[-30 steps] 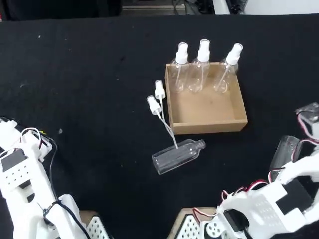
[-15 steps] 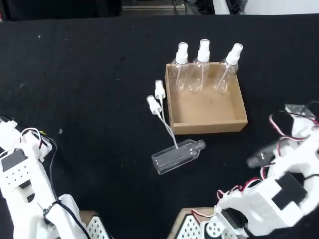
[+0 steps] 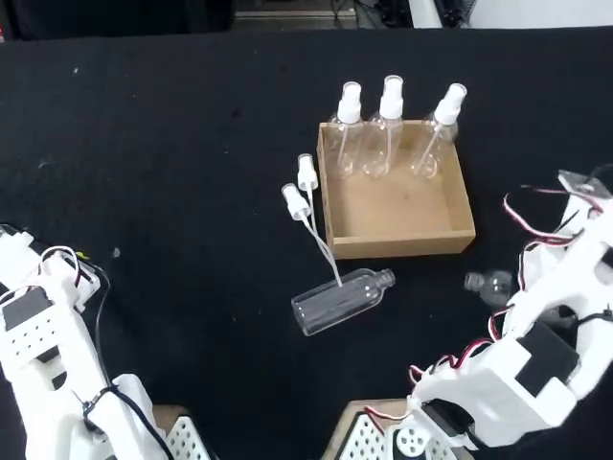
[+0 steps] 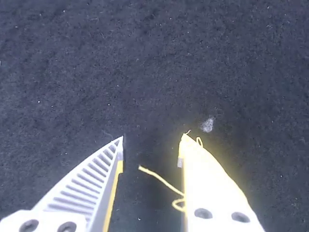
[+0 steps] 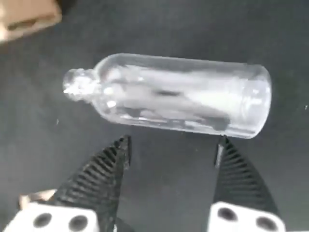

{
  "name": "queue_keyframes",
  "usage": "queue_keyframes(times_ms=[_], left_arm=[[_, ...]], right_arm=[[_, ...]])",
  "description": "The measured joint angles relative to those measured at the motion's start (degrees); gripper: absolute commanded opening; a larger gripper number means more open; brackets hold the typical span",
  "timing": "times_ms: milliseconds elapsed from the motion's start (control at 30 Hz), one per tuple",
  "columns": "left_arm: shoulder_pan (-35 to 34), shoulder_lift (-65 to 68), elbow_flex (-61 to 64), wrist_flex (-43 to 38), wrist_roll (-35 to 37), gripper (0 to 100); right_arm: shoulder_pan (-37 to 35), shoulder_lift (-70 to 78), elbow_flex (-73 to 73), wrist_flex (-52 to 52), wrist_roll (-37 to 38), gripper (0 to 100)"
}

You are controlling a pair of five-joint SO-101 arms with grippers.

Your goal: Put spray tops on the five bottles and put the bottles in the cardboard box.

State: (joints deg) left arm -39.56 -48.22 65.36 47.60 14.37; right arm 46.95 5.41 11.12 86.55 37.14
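My left gripper (image 4: 152,141) over the black cloth (image 4: 145,58).
I see its jaws standing apart, a thin yellow thread (image 4: 159,180) curling into the gap between them, and a pale speck of fluff (image 4: 207,124) lying just beyond one fingertip.

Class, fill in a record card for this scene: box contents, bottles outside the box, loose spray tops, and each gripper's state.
Box contents: three capped bottles upright along the far side of the cardboard box
Outside box: two uncapped bottles lying on the table
Loose parts: two spray tops, left of the box
Grippers: left gripper open over bare table; right gripper open, one uncapped bottle just beyond its fingertips
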Motion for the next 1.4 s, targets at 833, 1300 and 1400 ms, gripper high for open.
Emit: queue_keyframes(times_ms=[833, 1300, 1400], left_arm=[[0.0, 0.0, 0.0, 0.0, 0.0, 18], [0.0, 0.0, 0.0, 0.0, 0.0, 18], [0.0, 0.0, 0.0, 0.0, 0.0, 18]], right_arm=[[1.8, 0.0, -0.9, 4.8, 76.4, 24.8], [1.8, 0.1, 6.8, -4.0, 76.7, 31.2], [1.8, 0.1, 10.0, -8.9, 76.7, 31.2]])
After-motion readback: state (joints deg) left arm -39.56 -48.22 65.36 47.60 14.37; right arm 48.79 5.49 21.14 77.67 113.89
